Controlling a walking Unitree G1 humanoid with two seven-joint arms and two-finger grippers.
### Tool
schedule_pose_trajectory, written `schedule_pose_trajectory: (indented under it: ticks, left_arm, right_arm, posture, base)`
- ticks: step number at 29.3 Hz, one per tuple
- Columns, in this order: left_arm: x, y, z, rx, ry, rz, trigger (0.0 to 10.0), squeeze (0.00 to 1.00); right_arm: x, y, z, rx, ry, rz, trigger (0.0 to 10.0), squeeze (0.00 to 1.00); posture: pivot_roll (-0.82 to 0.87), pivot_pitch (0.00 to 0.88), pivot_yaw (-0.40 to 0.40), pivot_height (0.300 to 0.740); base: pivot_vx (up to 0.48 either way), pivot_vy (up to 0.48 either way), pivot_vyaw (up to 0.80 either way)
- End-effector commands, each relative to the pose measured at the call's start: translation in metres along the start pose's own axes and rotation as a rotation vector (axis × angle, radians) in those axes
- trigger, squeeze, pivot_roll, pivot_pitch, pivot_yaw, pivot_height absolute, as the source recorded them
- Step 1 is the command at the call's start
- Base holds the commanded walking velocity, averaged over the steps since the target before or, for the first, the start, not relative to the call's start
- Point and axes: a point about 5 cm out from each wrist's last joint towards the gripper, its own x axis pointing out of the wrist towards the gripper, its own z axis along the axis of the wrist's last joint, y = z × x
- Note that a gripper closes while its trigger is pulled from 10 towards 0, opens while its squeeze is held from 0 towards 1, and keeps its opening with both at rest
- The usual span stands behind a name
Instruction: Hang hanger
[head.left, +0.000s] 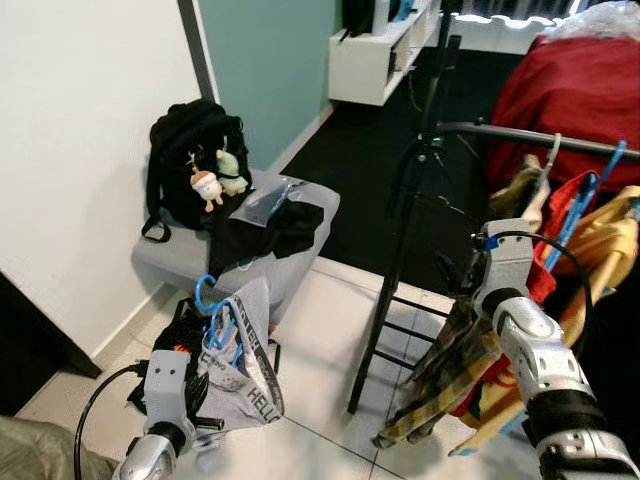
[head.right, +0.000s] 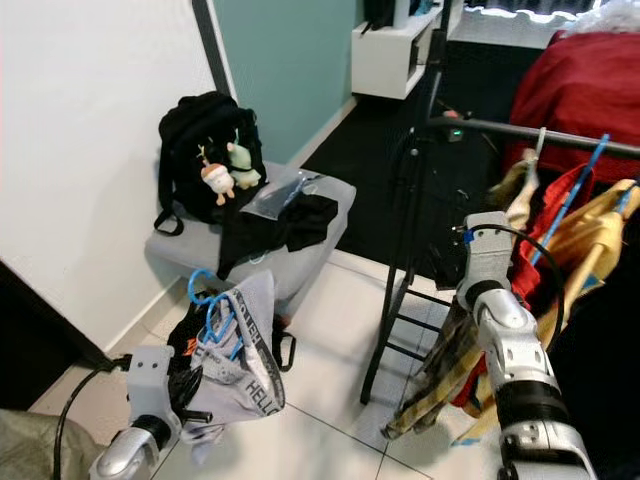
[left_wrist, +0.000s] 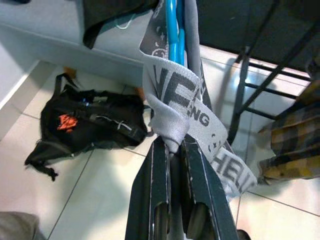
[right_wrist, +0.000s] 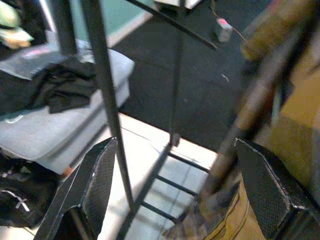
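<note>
A blue hanger (head.left: 208, 294) carries a grey garment (head.left: 246, 352) with a lettered waistband. My left gripper (left_wrist: 172, 146) is shut on the hanger and its grey fabric, low at the left above the tiled floor. The black clothes rack stands to the right, with its rail (head.left: 520, 135) and upright post (head.left: 398, 250). Several garments hang from the rail, among them a plaid one (head.left: 450, 368) and another blue hanger (head.left: 592, 188). My right gripper (right_wrist: 176, 145) is open, fingers wide apart and holding nothing, raised beside the hanging clothes just under the rail.
A grey storage seat (head.left: 175, 258) at the left wall holds a black backpack (head.left: 190, 150) and a black cloth (head.left: 272, 230). A small black bag (left_wrist: 85, 120) lies on the tiles below the hanger. Red bedding (head.left: 585, 85) and a white shelf (head.left: 375, 55) stand further back.
</note>
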Motion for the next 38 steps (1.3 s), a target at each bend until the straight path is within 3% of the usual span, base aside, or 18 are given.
schedule_pose_trajectory:
  ticks: [1,11,12,14,15,16,18,19,20,21,22,23,24,27,30,35,36,38]
  left_arm:
    - [-0.004,0.003,-0.003,-0.02,0.01,0.012,10.0,0.0]
    - [-0.008,0.004,-0.003,-0.019,0.008,0.01,10.0,0.0]
    - [-0.01,0.005,-0.003,-0.018,0.01,0.009,10.0,0.0]
    - [-0.01,0.005,-0.003,-0.018,0.01,0.009,10.0,0.0]
    - [-0.011,0.005,-0.003,-0.017,0.011,0.008,10.0,0.0]
    - [-0.011,0.005,-0.003,-0.017,0.011,0.008,10.0,0.0]
    - [-0.014,0.005,-0.003,-0.017,0.013,0.006,10.0,0.0]
    - [-0.014,0.005,-0.003,-0.017,0.013,0.006,10.0,0.0]
    - [-0.014,0.004,-0.003,-0.017,0.012,0.005,10.0,0.0]
    - [-0.014,0.004,-0.003,-0.017,0.012,0.005,10.0,0.0]
    - [-0.014,0.004,-0.003,-0.017,0.011,0.004,10.0,0.0]
    - [-0.014,0.004,-0.003,-0.017,0.011,0.004,10.0,0.0]
    - [-0.014,0.003,-0.002,-0.017,0.01,0.002,10.0,0.0]
    - [-0.013,0.003,-0.002,-0.017,0.009,0.001,10.0,0.0]
    - [-0.013,0.002,-0.001,-0.017,0.007,-0.001,10.0,0.0]
    - [-0.013,0.002,-0.001,-0.018,0.007,-0.003,10.0,0.0]
    - [-0.013,0.001,0.0,-0.018,0.008,-0.005,10.0,0.0]
    - [-0.013,0.0,0.0,-0.018,0.008,-0.006,10.0,0.0]
  right_arm:
    - [0.003,-0.001,-0.008,0.001,0.06,-0.002,10.0,0.0]
    - [0.009,-0.015,-0.007,-0.065,0.105,-0.097,10.0,0.0]
    - [0.008,-0.029,-0.004,-0.111,0.107,-0.195,10.0,0.0]
    - [0.008,-0.029,-0.004,-0.111,0.107,-0.195,10.0,0.0]
    - [0.002,-0.053,-0.002,-0.149,0.113,-0.327,10.0,0.0]
    - [0.002,-0.053,-0.002,-0.149,0.113,-0.327,10.0,0.0]
    - [-0.02,-0.104,0.003,-0.186,0.123,-0.585,10.0,0.0]
    - [-0.02,-0.104,0.003,-0.186,0.123,-0.585,10.0,0.0]
    - [-0.035,-0.128,0.003,-0.198,0.134,-0.688,10.0,0.0]
    - [-0.035,-0.128,0.003,-0.198,0.134,-0.688,10.0,0.0]
    - [-0.049,-0.147,0.002,-0.202,0.148,-0.771,10.0,0.0]
    - [-0.049,-0.147,0.002,-0.202,0.148,-0.771,10.0,0.0]
    - [-0.062,-0.163,0.001,-0.215,0.164,-0.837,10.0,0.0]
    - [-0.07,-0.172,0.001,-0.225,0.174,-0.875,10.0,0.0]
    - [-0.089,-0.191,-0.004,-0.233,0.207,-0.958,10.0,0.0]
    - [-0.098,-0.198,-0.007,-0.237,0.221,-0.993,10.0,0.0]
    - [-0.12,-0.215,-0.014,-0.245,0.26,-1.105,10.0,0.0]
    - [-0.127,-0.219,-0.015,-0.243,0.269,-1.139,10.0,0.0]
  posture:
    - [-0.04,0.173,0.038,0.74]
    - [-0.03,0.188,0.04,0.74]
    - [-0.03,0.192,0.042,0.74]
    - [-0.03,0.192,0.042,0.74]
    - [-0.02,0.198,0.043,0.74]
    - [-0.02,0.198,0.043,0.74]
    - [-0.03,0.2,0.042,0.74]
    - [-0.03,0.2,0.042,0.74]
    - [-0.03,0.2,0.04,0.74]
    - [-0.03,0.2,0.04,0.74]
    - [-0.03,0.2,0.04,0.74]
    - [-0.03,0.2,0.04,0.74]
    - [-0.04,0.2,0.039,0.74]
    - [-0.04,0.2,0.039,0.74]
    - [-0.04,0.197,0.038,0.74]
    - [-0.04,0.196,0.041,0.74]
    - [-0.04,0.189,0.039,0.74]
    - [-0.04,0.189,0.039,0.74]
  base:
    - [0.0,0.0,0.0]
    - [0.0,0.0,0.0]
    - [0.0,0.0,0.0]
    - [0.0,0.0,0.0]
    - [0.0,0.0,0.0]
    - [0.0,0.0,0.0]
    - [0.0,0.0,0.0]
    - [0.0,0.0,0.0]
    - [0.0,0.0,0.0]
    - [0.0,0.0,0.0]
    - [0.0,0.0,0.0]
    - [0.0,0.0,0.0]
    - [0.0,0.0,0.0]
    - [0.0,0.0,0.0]
    - [0.0,0.0,0.0]
    - [0.0,0.0,0.0]
    - [0.0,0.0,0.0]
    - [0.0,0.0,0.0]
